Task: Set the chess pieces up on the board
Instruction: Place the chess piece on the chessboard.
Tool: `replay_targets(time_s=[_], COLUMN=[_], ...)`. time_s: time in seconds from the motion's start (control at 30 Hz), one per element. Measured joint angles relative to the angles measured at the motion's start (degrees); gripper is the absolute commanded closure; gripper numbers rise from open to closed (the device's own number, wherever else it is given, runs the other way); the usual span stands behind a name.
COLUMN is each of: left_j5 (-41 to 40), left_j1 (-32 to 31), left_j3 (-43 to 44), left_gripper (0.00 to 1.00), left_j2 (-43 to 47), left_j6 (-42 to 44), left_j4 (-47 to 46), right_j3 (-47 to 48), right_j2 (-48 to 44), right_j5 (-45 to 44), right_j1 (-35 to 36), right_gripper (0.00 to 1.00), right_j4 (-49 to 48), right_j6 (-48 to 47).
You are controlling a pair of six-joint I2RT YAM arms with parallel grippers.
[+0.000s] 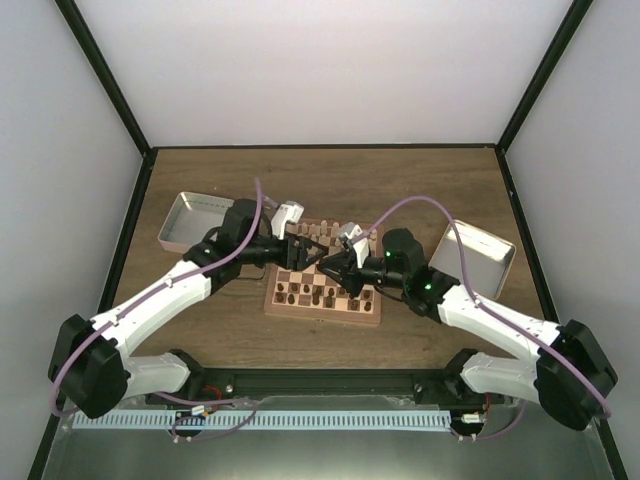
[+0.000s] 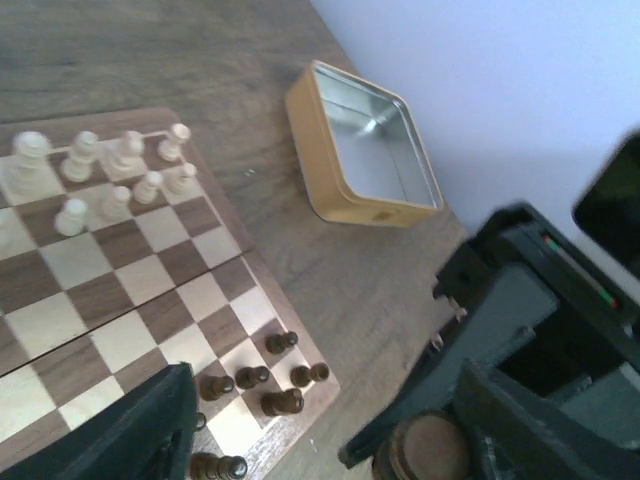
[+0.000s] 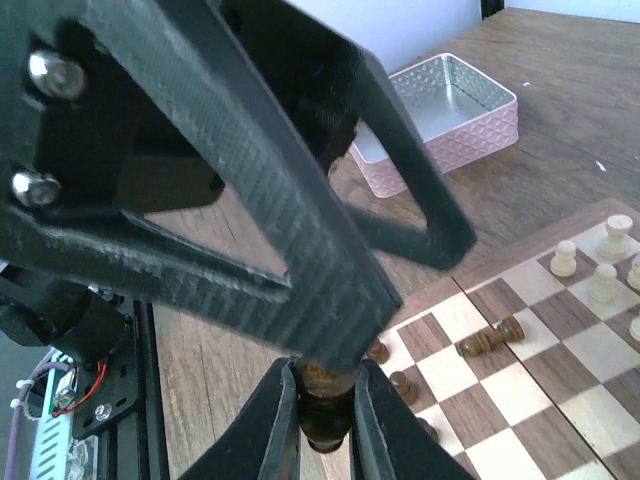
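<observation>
Wood table (image 1: 320, 180), white walls. Left gripper (image 1: 298, 243) jaws wide, holding nothing, over board (image 1: 320, 318). Right gripper (image 3: 322, 378) clamped on dark piece (image 3: 326, 425) above board. Likely mid-handover; next: left gripper closes on the piece, right lets go.

Wood all round: the board (image 2: 120, 300) looks smooth with a soft sheen, the chess pieces (image 2: 283, 402) polished, the tabletop (image 2: 350, 290) matt and grainy. The tray (image 2: 375, 150) shines bare metal inside, and the right gripper (image 3: 325, 410) is matt, finely ridged black plastic.
</observation>
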State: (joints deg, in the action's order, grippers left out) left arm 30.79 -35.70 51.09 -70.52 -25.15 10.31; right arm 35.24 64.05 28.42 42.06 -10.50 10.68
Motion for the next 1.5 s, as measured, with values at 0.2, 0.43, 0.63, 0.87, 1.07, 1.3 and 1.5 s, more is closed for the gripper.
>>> replay_targets(time_s=[0.2,0.43,0.63,0.87,1.07,1.3,1.5], left_j5=[4.8,6.9,6.9,6.8,6.5,4.0,2.7], left_j1=[0.0,0.1,0.1,0.2,0.1,0.1,0.2], left_j3=[-0.3,-0.3,-0.4,-3.7,-4.9,-5.9,-5.9], left_gripper=[0.7,0.95,0.96,0.96,0.96,0.96,0.96], left_j2=[-0.6,-0.6,-0.2,4.8,6.7,8.4,8.3], left_j6=[-0.4,-0.3,-2.4,-13.2,-27.5,-41.6,-46.8], left_j4=[-0.5,-0.2,-0.3,-7.7,-20.6,-34.0,-38.9], right_j3=[1.7,2.8,3.0,-5.9,-9.2,-6.6,-4.7], right_j2=[1.8,3.2,2.6,-6.3,-8.6,-4.9,-2.7], right_j5=[0.7,0.2,-0.9,-0.8,-4.6,-4.3,-3.3], right_j1=[0.0,0.0,0.0,-0.1,-0.1,-0.1,-0.1], right_gripper=[0.92,0.74,0.35,0.3,0.38,0.54,0.52], right_j4=[0.7,2.0,0.8,-12.3,-23.2,-33.7,-40.1], right_j6=[-0.9,0.2,5.8,20.9,38.3,51.9,57.7])
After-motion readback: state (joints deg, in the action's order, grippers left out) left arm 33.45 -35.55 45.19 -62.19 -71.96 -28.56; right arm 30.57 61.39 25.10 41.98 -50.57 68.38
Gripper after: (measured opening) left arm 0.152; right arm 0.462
